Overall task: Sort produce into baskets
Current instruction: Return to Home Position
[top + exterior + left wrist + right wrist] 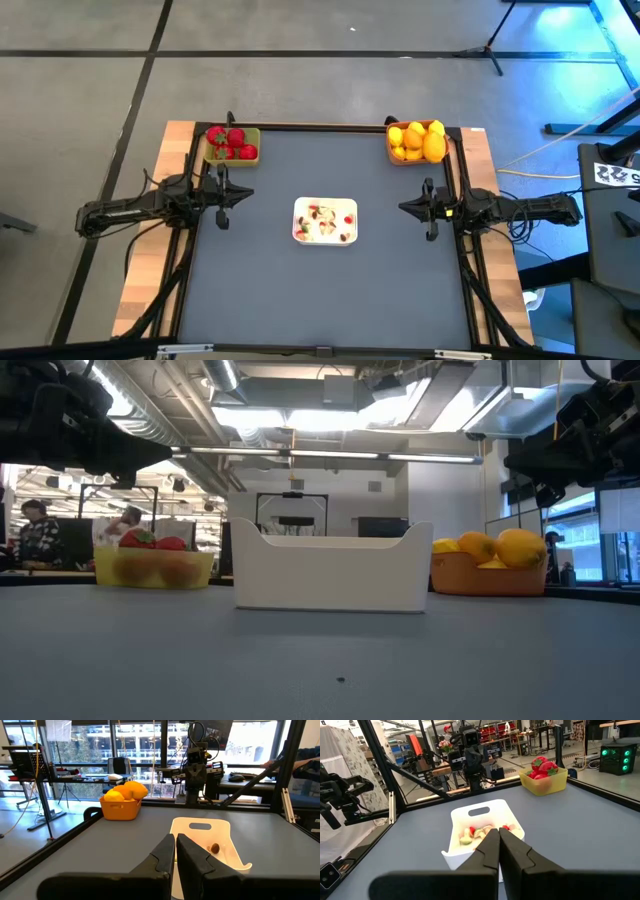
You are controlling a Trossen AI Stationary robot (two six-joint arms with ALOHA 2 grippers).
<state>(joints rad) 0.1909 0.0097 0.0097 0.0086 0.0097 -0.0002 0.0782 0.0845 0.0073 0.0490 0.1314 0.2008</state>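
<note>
On the dark tabletop [320, 300] you have both baskets at the far corners, as the low camera looks across it. Your yellow-green basket [255, 133] sits at the corner on the left arm's side and holds a heap of red fruits [228, 141] piled above its rim. Your orange basket [391, 152] sits at the corner on the right arm's side, heaped with yellow and orange fruits [421, 140].

Between the two arms, near the middle of the tabletop, lies a white tray [299, 206] with a handle slot in one end wall. Small red, pale and dark scraps [324, 222] lie inside it.

Your left tool [247, 194] hangs above the tabletop at its left side, on the near side of the yellow-green basket, and points toward the tray. Its wrist camera shows you the two fingers [165, 852] pressed together, tip to tip. Your right tool [403, 207] faces it from the right side, on the near side of the orange basket. It also points toward the tray, and its fingers [517, 850] are closed against each other the same way. Both tools are well apart from the tray and from the baskets.

Beyond the tabletop, behind the yellow-green basket, the low camera shows you a person [35, 530] in the room.
</note>
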